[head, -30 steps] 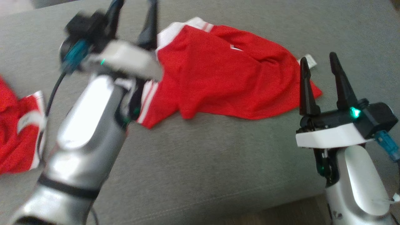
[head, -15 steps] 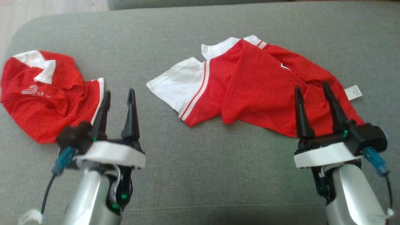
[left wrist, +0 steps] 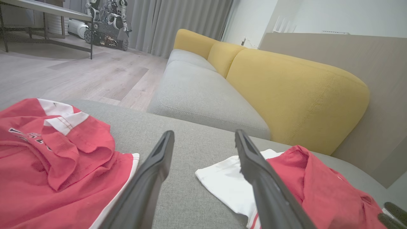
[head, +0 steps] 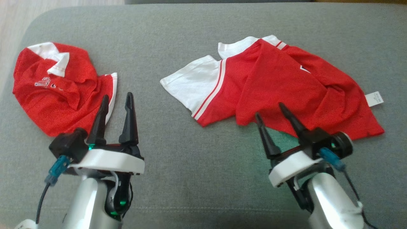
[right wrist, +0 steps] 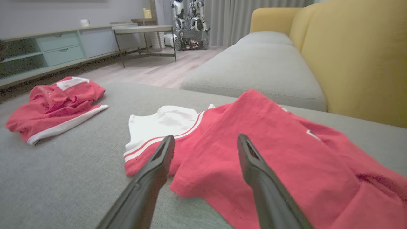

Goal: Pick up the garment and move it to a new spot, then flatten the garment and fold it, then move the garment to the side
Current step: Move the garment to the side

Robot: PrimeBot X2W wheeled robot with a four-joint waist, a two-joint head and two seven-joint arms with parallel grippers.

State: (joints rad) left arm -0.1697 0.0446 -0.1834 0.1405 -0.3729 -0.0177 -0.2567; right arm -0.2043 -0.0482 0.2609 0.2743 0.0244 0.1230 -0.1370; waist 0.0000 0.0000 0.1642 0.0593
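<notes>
Release looks complete: the left gripper (head: 116,95), raised over the garment (head: 279,82) 1 second ago, now sits drawn back over the cushion's (head: 190,178) near-left part, fingers spread and empty. The right gripper (head: 269,110), also spread and empty, has tilted toward the near hem. The garment lies rumpled on the cushion's right half, its long axis running across the cushion, white sleeve pointing left and label right. Flattening probably comes next.

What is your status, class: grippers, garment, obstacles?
Left gripper open, empty, beside crumpled red collared shirt. Right gripper open, empty, at near hem of unfolded red-and-white short-sleeved jersey. Nothing in the way.
</notes>
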